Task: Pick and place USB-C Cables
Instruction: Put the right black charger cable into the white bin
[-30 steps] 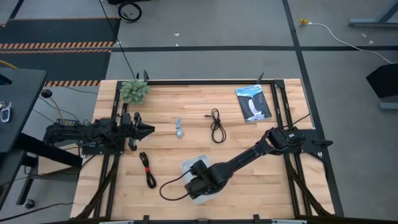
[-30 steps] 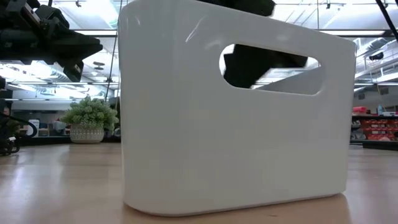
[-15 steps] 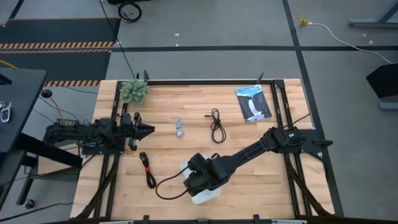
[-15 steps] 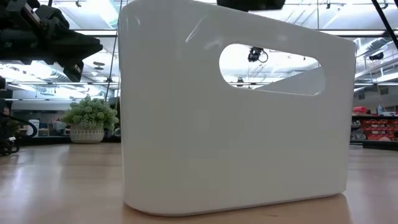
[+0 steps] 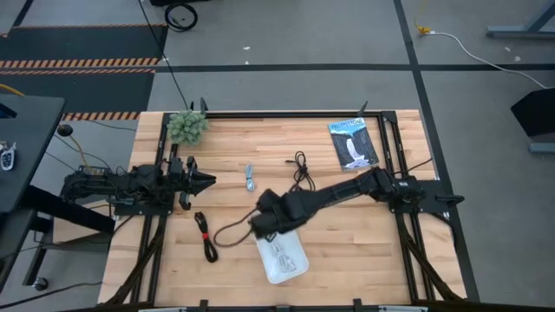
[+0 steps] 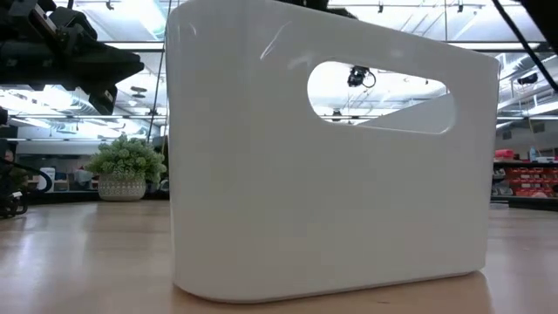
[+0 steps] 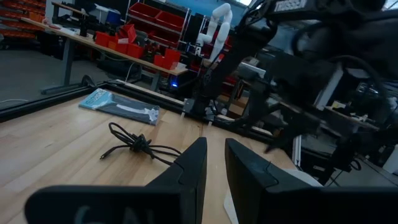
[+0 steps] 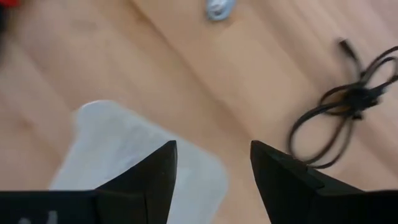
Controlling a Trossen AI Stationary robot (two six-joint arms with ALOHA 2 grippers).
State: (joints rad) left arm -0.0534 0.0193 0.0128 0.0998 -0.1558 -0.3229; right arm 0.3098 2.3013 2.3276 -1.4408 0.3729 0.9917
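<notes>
The white tray (image 5: 297,267) stands near the table's front edge, and a white cable (image 5: 281,253) lies inside it. My right gripper (image 5: 260,225) hovers open and empty over the tray's far left corner (image 8: 118,149). The black cable (image 5: 303,179) lies beyond it, partly under my right arm, and also shows in the right wrist view (image 8: 348,106). The short grey cable (image 5: 250,179) lies left of the black one. The black cable with a red tie (image 5: 205,236) lies at the near left. My left gripper (image 5: 208,180) waits shut at the table's left, with its fingers (image 7: 198,163) nearly together.
A blue-and-black flat packet (image 5: 353,143) lies at the far right and a small potted plant (image 5: 187,126) stands at the far left corner. The tray's wall (image 6: 331,174) fills the low view. A dark loop of my right arm's own cord (image 5: 227,234) hangs left of the tray.
My right gripper has risen out of the tray and gone toward the table's far edge and a little left. The white cable, hidden under the gripper before, now shows lying in the tray. The tray has stayed where it was.
</notes>
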